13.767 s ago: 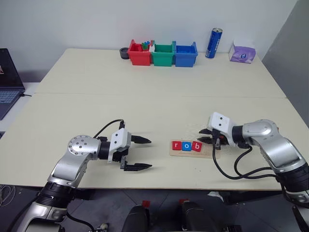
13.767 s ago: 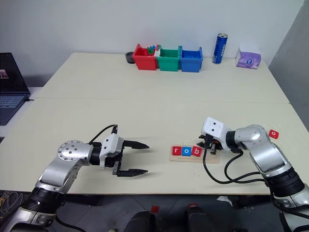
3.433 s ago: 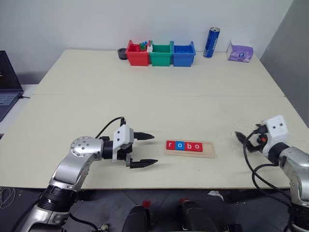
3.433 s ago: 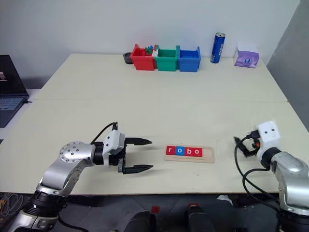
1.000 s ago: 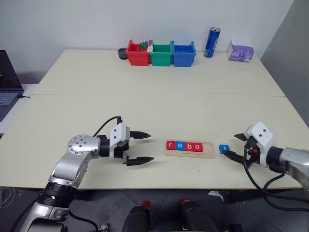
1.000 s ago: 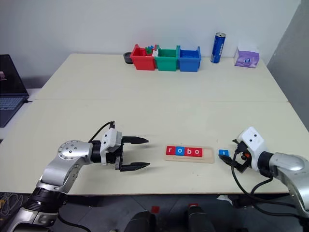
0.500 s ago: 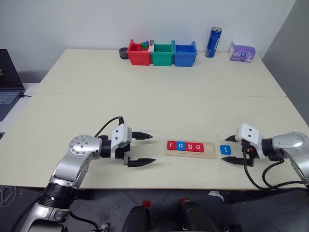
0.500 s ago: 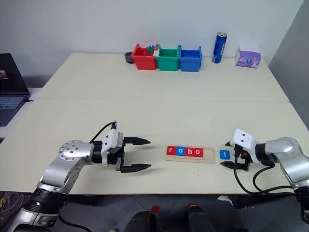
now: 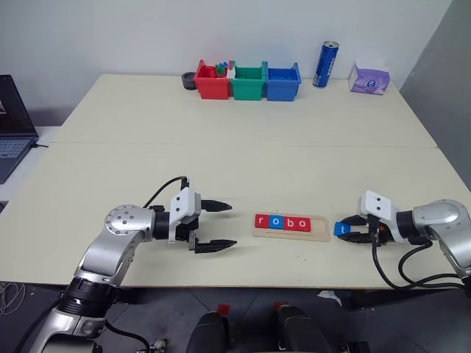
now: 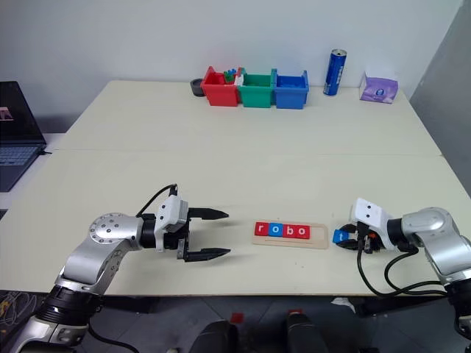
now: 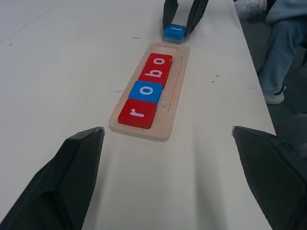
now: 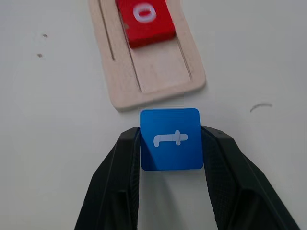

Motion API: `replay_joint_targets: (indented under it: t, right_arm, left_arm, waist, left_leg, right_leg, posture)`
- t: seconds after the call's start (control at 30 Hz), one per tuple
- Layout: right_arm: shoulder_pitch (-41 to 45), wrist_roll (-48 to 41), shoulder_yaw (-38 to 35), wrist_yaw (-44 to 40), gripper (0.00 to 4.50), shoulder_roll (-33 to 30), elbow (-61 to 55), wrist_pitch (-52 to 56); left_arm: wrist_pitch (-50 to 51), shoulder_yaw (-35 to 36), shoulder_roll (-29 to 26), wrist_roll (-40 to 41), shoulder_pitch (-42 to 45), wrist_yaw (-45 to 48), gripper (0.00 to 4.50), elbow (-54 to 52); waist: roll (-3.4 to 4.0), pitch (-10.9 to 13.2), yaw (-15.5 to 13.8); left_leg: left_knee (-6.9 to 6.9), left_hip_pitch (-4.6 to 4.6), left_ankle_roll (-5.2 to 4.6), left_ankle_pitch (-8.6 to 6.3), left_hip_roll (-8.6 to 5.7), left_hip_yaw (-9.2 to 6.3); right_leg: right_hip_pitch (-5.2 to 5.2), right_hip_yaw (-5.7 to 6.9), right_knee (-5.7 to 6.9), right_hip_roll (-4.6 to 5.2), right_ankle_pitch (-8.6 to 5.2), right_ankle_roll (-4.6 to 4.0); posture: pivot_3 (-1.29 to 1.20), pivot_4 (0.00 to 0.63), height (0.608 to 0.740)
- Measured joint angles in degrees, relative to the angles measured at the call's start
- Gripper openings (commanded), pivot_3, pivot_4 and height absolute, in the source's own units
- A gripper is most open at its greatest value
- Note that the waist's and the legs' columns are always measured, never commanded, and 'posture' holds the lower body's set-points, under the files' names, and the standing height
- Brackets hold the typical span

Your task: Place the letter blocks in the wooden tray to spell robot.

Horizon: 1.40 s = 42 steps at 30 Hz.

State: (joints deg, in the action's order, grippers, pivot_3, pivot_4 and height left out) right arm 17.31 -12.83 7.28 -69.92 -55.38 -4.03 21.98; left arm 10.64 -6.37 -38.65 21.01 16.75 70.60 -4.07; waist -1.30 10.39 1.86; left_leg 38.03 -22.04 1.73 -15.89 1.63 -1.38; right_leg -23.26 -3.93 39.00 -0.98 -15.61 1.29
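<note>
Beside the wooden tray's (image 9: 291, 234) empty end, the right gripper (image 12: 170, 158) clamped the blue t block (image 12: 171, 139); left gripper (image 9: 219, 225) fingers were spread apart

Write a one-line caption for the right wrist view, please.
Right gripper shut on the blue t block, just off the tray's empty end slot.

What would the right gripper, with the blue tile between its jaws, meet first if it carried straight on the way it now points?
Probably the near end of the long pale-wood tray. The right gripper, jaws shut on the blue square "t" tile, points at the tray's empty last slot, just short of the red "o" tile.
</note>
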Motion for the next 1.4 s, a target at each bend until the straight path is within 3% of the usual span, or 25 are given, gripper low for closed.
replay_joint_targets:
  t: [0.17, 0.47, 1.13, 1.4]
  right_arm:
    - [2.5, -1.6, 0.7, 0.6, 1.46, 0.6, -5.4, 5.1]
    - [7.2, 5.3, 7.4, 1.2, 1.46, 2.6, 0.0, 2.7]
    - [10.8, 7.5, 9.7, -2.0, 1.46, 5.9, 3.2, 0.5]
    - [11.2, 7.1, 9.7, -2.6, 4.30, 6.4, 3.2, 1.8]
  left_arm:
    - [0.0, 0.0, -0.2, 0.0, -1.1, -0.1, 4.50, -0.4]
    - [-1.1, 0.1, -0.2, -0.1, -1.5, -0.1, 4.50, -0.3]
    - [-1.1, 0.1, -0.2, -0.1, -1.7, -1.4, 4.50, -0.2]
    - [-1.1, 0.1, -0.2, -0.1, -1.7, -1.5, 4.50, -0.2]
  waist:
    - [0.00, 0.0, 0.0]
    - [0.00, 0.0, 0.0]
    - [0.00, 0.0, 0.0]
    - [0.00, 0.0, 0.0]
  left_leg:
    - [0.01, 0.02, 0.00, 0.00, -0.01, -0.01]
    - [0.03, -0.01, 0.00, 0.00, -0.03, 0.02]
    - [0.03, -0.01, 0.00, 0.00, -0.03, 0.00]
    - [0.03, -0.01, 0.00, 0.00, -0.03, 0.00]
  right_leg:
    - [0.00, 0.00, 0.02, 0.00, -0.01, 0.02]
    - [0.00, 0.01, 0.00, 0.03, 0.10, -0.17]
    - [0.00, 0.04, 0.02, 0.03, 0.12, -0.20]
    - [0.00, 0.04, 0.02, 0.03, 0.12, -0.20]
  posture:
    - [0.00, 0.150, 0.740]
    - [0.00, 0.150, 0.740]
    - [0.00, 0.150, 0.740]
    - [0.00, 0.150, 0.740]
